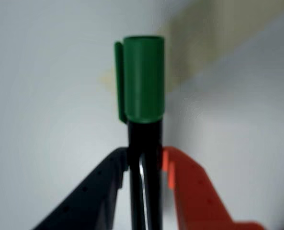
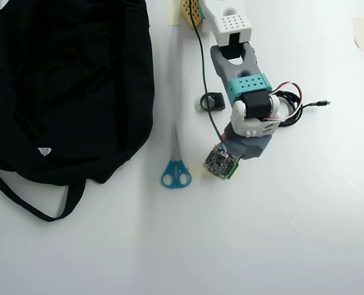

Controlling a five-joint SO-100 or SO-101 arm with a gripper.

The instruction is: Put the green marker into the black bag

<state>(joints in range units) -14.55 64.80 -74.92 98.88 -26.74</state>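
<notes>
Gripper (image 1: 144, 160) clamped the green marker (image 1: 142, 79) by its stiff, light, slippery barrel below the cap; we judged that hold adequate.

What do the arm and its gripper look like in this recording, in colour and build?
In the wrist view the gripper has one black finger and one orange finger. From overhead, the arm has a white perforated base, a grey link, a teal perforated band, black motors, loose red, white and black wires, and a bare circuit board at its tip.
</notes>
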